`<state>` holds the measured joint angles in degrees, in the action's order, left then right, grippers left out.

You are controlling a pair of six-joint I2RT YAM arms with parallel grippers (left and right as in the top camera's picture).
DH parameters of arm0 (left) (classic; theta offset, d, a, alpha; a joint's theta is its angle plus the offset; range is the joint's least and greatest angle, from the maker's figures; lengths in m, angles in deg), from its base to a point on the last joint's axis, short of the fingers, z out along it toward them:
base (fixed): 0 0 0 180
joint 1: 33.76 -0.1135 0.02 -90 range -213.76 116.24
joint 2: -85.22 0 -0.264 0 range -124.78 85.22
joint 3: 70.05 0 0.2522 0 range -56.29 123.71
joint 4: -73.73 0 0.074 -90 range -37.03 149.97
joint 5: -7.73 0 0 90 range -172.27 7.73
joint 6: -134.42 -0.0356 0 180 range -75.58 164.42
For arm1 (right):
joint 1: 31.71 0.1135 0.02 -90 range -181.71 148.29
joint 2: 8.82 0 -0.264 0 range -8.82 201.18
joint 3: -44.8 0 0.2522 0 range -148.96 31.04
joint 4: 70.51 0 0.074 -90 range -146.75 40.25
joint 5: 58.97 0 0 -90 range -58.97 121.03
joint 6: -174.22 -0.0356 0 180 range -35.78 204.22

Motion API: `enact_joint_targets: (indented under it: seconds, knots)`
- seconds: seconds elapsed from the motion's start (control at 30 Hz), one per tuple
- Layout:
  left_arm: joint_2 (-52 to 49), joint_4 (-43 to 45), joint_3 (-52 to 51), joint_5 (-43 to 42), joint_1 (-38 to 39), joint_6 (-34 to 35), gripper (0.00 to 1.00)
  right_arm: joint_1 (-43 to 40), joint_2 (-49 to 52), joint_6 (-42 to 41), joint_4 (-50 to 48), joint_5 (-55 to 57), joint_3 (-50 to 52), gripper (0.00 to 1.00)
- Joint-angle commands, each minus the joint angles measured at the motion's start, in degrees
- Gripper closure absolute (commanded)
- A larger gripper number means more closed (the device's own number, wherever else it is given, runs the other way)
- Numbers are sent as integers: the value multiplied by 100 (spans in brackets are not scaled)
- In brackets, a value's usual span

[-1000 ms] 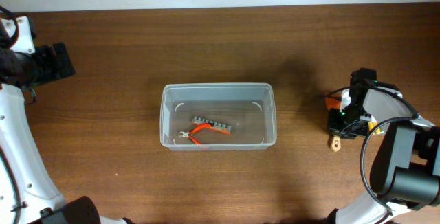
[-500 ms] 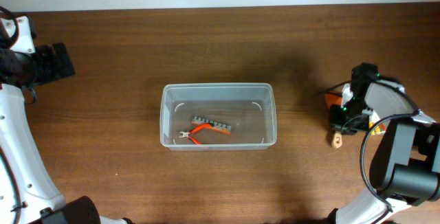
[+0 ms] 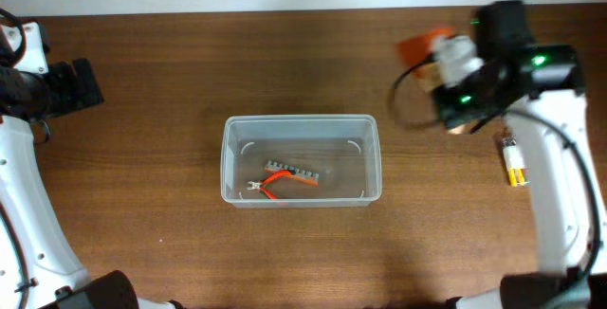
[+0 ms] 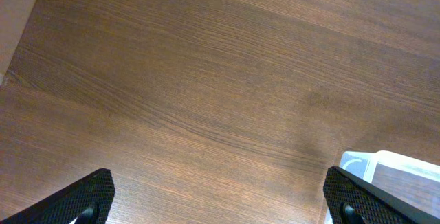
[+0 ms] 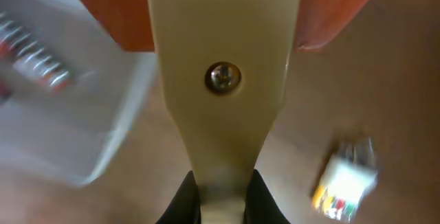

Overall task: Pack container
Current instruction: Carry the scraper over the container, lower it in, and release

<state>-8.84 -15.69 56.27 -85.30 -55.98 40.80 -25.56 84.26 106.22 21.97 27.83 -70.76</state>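
The clear plastic container stands mid-table. It holds orange-handled pliers and a grey strip. My right gripper is raised to the container's upper right. It is shut on the beige handle of a tool with an orange blade. In the right wrist view the fingers clamp the handle and the container is blurred at left. My left gripper is open and empty over bare wood at the far left, with the container's corner at the right edge of its view.
A small clear packet with yellow, red and green pieces lies on the table at the right, also in the right wrist view. The left arm sits at the table's far left edge.
My right gripper has lifted off the table at the right and swung up and left with the orange-bladed tool. The packet now lies uncovered. The left arm has not moved.
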Motion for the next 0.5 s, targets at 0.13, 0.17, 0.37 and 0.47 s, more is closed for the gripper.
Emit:
enact_joint_targets:
  seconds: [0.13, 0.17, 0.37, 0.47]
  knots:
    - [37, -9, 0, -26, -17, -72, 1, 1696, 144, 1843, 162, -216, 66, 96]
    - [37, -11, 0, -26, -17, -72, 1, 1825, 201, 1880, 144, -219, 70, 96]
    - [37, -31, 0, -26, -17, -72, 1, 2557, 820, 1980, -136, -240, 76, 96]
    - [37, -33, 0, -26, -17, -72, 1, 2743, 1276, 1978, -369, -240, 76, 96]
